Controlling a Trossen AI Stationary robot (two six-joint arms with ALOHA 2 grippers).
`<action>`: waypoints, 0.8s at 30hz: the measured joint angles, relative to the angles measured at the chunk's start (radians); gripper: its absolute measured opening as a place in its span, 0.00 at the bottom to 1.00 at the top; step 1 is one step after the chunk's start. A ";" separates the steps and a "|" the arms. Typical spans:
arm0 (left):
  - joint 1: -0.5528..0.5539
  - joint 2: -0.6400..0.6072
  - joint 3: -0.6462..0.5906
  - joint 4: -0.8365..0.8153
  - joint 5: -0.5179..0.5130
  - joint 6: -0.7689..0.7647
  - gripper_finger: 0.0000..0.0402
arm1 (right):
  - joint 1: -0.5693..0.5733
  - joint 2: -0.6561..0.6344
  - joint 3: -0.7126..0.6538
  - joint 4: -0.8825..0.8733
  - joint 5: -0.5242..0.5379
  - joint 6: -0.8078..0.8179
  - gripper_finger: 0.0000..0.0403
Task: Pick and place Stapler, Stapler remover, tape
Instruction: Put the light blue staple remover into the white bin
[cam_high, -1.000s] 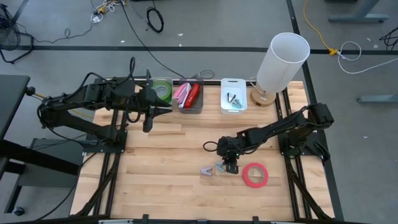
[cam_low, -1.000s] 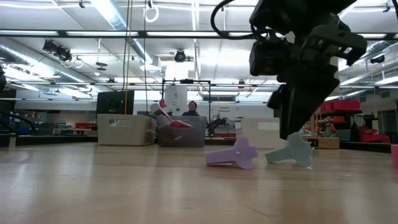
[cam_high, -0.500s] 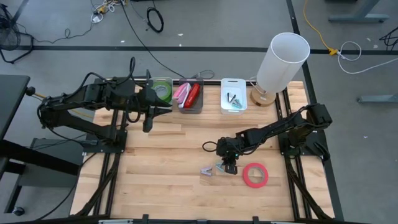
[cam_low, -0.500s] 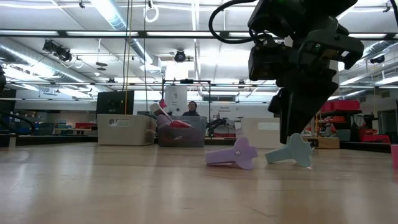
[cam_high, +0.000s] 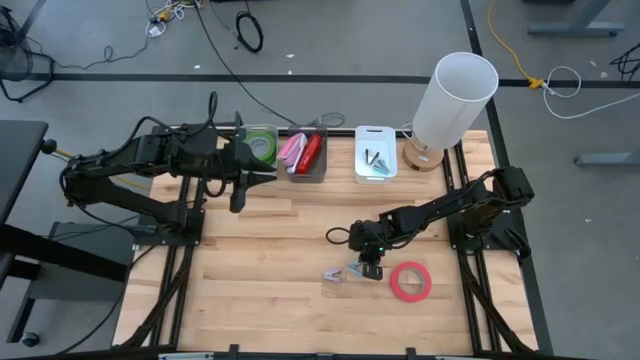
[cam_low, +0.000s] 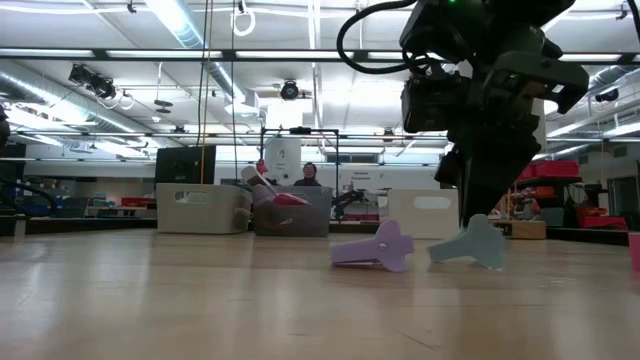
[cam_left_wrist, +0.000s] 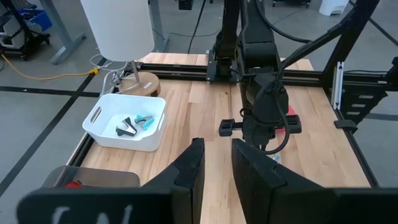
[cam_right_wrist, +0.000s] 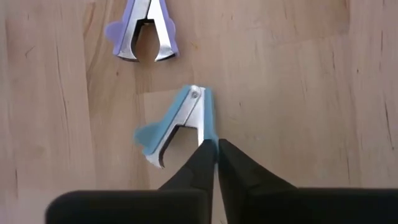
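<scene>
Gripping: my right gripper (cam_right_wrist: 211, 152) had its fingers pinched on one wing of the blue stapler remover (cam_right_wrist: 177, 124).
Axis: it ran straight out from the jaws.
Neighbours: purple stapler remover (cam_right_wrist: 142, 30) beyond; red tape (cam_high: 410, 281) beside.
Left gripper (cam_left_wrist: 214, 168): fingers slightly apart, far off by the bins.

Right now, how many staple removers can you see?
4: a purple remover and blue remover on the table by the right end effector, two more in the white bin. Others may be hidden.
</scene>
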 joint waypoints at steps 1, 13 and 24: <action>0.000 0.000 0.000 0.000 0.000 0.000 0.21 | 0.000 0.000 0.000 0.000 -0.001 0.000 0.04; 0.000 0.000 0.000 0.000 0.000 -0.001 0.21 | 0.000 -0.001 0.000 0.024 -0.009 0.032 0.01; 0.000 0.000 0.000 0.002 0.000 -0.001 0.21 | -0.011 -0.033 0.000 0.257 -0.008 0.105 0.01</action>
